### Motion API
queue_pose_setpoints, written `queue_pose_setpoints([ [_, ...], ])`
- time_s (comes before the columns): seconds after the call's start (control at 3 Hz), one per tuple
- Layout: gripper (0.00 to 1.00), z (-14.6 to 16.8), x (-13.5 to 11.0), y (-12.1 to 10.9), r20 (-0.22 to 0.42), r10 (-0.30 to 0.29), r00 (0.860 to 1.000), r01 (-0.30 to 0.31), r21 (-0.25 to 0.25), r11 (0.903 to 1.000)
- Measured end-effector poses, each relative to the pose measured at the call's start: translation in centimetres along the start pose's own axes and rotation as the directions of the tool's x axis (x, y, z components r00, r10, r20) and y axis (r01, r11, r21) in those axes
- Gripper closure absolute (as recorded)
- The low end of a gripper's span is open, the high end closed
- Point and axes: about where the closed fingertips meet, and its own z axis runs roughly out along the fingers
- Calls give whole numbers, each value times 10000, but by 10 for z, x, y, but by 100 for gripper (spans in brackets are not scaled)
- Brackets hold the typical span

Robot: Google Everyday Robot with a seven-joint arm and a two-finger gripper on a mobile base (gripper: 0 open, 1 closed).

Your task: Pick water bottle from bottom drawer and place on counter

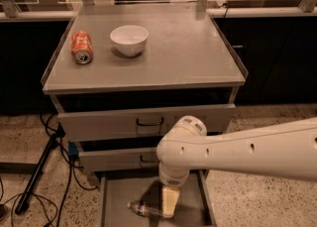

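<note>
My pincer [170, 202] hangs low in the bottom drawer [118, 195], right at the water bottle [142, 209] lying flat there, to grab it; whether it's closed I can't tell.

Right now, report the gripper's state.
Gripper: down in the drawer, at the bottle; open or closed cannot be told.

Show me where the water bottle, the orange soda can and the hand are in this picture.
water bottle [144, 209]: camera view, middle of its clear body.
orange soda can [81, 46]: camera view, middle of its side.
hand [169, 210]: camera view, its lower tip, down in the bottom drawer [117, 194] at the water bottle.
</note>
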Motion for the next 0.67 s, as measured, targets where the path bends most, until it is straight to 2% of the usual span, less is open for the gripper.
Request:
queue_pose_setpoints([
  [0.33, 0, 33, -8, 9, 234, -30, 9997, 40, -402, 9992],
  [0.67, 0, 82, -23, 11, 423, -172, 9990, 210, -916, 9956],
])
